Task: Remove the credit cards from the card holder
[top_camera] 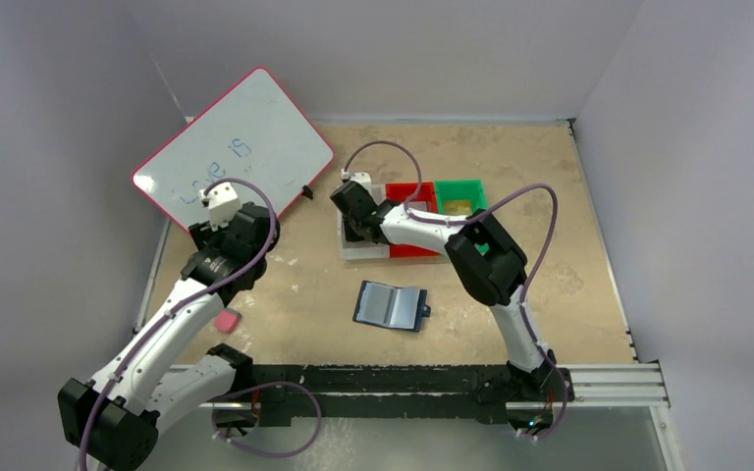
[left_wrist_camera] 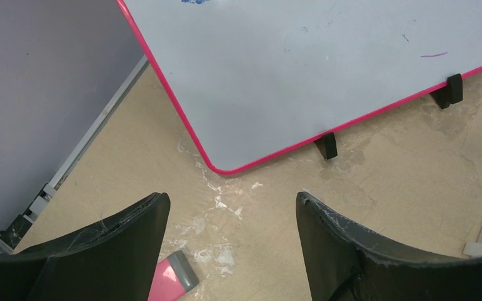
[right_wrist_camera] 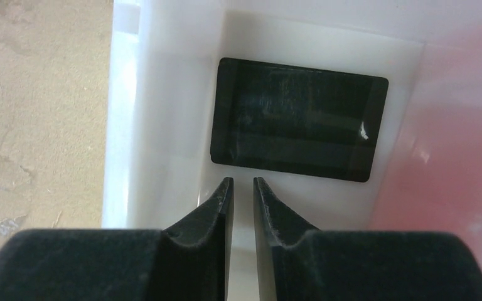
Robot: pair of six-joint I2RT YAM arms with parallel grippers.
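Just ahead of the right tool, whose jaws are seen nearly together with a slim gap and nothing between them, a black card lies flat on the floor of the white bin. The card holder is seen spread open on the bench, behind that tool and toward the arm bases. The left tool is held wide apart and empty above the bench, a pink eraser just beneath it, a whiteboard beyond.
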